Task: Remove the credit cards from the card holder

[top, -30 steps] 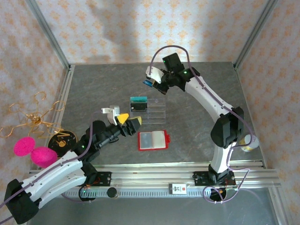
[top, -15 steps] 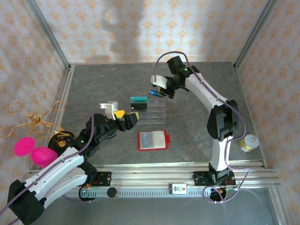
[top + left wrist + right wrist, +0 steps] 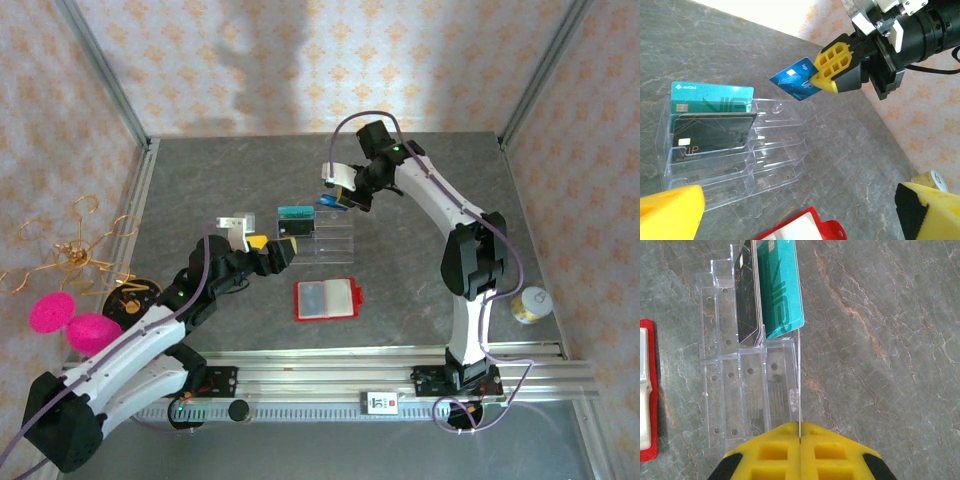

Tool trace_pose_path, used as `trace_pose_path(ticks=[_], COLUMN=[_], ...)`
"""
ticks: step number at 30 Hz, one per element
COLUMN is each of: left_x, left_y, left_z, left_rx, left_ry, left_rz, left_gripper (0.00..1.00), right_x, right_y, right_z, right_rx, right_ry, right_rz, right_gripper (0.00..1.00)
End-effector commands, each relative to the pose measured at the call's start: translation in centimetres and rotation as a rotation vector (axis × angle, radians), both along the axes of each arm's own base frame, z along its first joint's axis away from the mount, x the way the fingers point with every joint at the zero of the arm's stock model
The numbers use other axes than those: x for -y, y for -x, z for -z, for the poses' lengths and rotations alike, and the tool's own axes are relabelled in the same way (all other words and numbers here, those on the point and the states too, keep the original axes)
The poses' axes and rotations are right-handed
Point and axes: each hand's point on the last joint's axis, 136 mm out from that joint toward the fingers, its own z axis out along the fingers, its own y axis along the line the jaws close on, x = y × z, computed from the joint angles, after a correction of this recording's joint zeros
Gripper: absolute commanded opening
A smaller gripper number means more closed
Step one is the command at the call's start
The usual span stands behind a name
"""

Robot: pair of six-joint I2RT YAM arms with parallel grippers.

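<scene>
The right arm's gripper (image 3: 832,70) has its yellow-padded jaws closed on one short end of a bright blue plastic credit card (image 3: 796,80), held tilted in the air over the far right part of a clear plastic compartmented tray (image 3: 775,165) on the grey marbled counter (image 3: 420,290). In the right wrist view the blue card is seen edge-on, a thin pale line running out from between the pads, so its face cannot be read there. Whether its free end touches the tray cannot be told. Two cards stand upright in the tray's left slots, a teal-green card (image 3: 710,95) at the back and a black card (image 3: 715,135) just in front, which hides the teal card's lower part. The small flat bright red card holder (image 3: 327,299) lies open on the counter just near of the tray. It shows a pale grey rectangle on its left leaf; whether that is a card or a bare pocket is hard to make out. The holder is cut off at the bottom of the left wrist view and at the left edge of the right wrist view. The left arm's gripper (image 3: 272,247) hangs beside the tray's near left corner, jaws wide apart and holding nothing.
</scene>
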Motion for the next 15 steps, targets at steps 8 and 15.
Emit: trace_pose_path(ticks=[8,15], left_x=[0.1,0.3], left_y=[-0.4,-0.4], left_z=[-1.0,-0.7], left_rx=[0.039,0.029], left_ry=[0.041,0.06], left_rz=[0.018,0.022], left_gripper=[0.97,0.96], right_x=[0.9,1.1], right_y=[1.2,0.5], right_z=[-1.4,0.1], right_rx=[0.022,0.009], right_ry=[-0.016,0.004], right_rz=[0.014,0.048], right_gripper=[0.0,0.0])
